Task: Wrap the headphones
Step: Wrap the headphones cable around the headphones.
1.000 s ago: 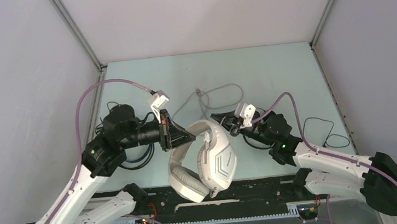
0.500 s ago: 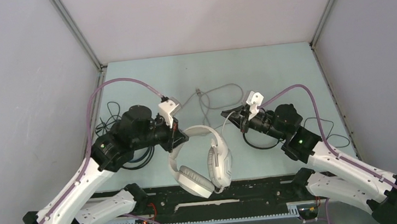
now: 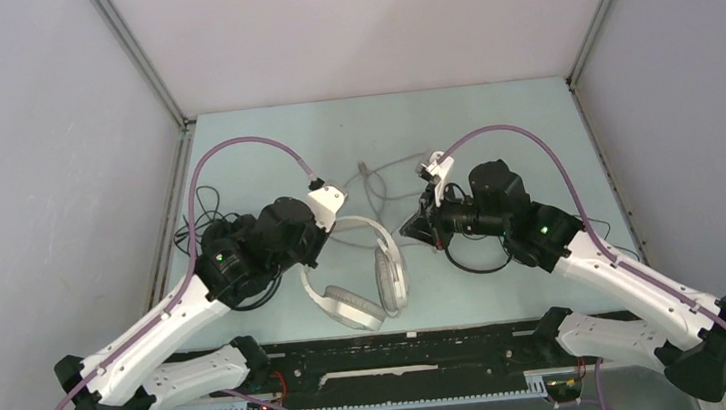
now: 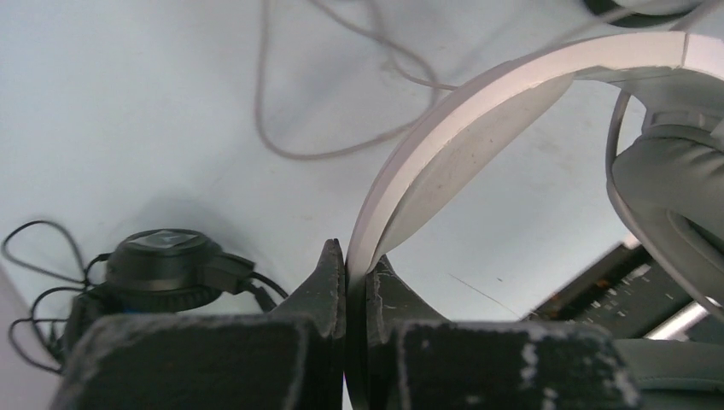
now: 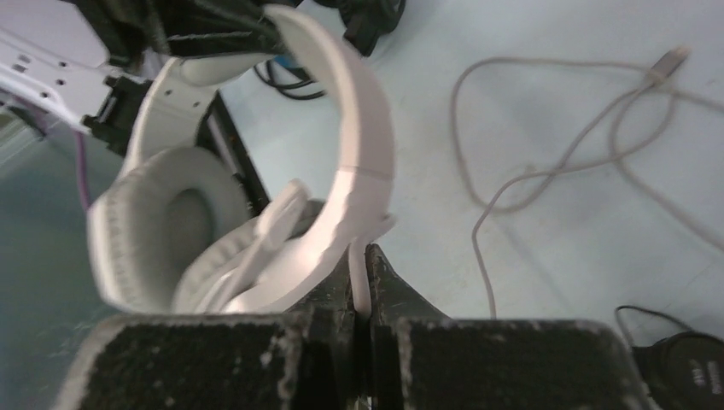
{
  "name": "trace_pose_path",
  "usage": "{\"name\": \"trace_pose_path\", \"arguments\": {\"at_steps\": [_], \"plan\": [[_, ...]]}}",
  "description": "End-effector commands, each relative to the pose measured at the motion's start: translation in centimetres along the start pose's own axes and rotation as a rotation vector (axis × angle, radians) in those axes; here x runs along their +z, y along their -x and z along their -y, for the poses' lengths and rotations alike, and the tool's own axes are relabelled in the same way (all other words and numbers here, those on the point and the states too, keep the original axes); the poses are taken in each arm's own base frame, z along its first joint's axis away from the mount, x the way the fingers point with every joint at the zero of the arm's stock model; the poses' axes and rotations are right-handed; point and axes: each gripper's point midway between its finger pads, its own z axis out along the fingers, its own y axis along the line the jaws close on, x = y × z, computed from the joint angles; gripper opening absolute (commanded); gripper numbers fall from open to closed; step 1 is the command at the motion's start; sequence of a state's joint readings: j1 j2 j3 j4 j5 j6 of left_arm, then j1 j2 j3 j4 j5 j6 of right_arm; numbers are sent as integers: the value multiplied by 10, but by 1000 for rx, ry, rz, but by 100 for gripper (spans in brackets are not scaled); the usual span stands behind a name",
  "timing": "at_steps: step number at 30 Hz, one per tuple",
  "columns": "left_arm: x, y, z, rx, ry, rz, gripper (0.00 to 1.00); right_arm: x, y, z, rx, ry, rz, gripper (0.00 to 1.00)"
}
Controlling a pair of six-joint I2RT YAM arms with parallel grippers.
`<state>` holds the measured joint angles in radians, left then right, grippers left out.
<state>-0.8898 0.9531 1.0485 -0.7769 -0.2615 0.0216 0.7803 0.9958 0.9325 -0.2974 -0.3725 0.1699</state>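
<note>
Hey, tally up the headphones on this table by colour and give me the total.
White-grey headphones: 1
Black headphones: 2, the left-hand set and the right-hand set
Total: 3

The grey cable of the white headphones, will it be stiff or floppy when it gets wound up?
Probably floppy: the grey cable lies in loose, uneven loops on the table. It looks thin, so likely light and easily dragged. Its curves may spring back open unless the turns are held.
</note>
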Motion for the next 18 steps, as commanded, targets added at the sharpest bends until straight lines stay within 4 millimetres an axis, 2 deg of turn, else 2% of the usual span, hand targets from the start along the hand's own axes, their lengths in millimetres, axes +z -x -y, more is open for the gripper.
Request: {"name": "trace_pose_path", "arguments": {"at_steps": [1, 9, 12, 18], "plan": [[3, 7, -28, 11, 172, 48, 0, -12, 28, -31, 110, 113, 28, 0], [-3, 19, -42, -60, 258, 116, 0, -7, 48, -60, 189, 266, 68, 0], [-3, 21, -44, -94, 271, 129, 0, -3, 54, -66, 211, 296, 84, 7], [-5, 24, -53, -157, 339, 151, 0, 2, 65, -80, 234, 364, 110, 10]]}}
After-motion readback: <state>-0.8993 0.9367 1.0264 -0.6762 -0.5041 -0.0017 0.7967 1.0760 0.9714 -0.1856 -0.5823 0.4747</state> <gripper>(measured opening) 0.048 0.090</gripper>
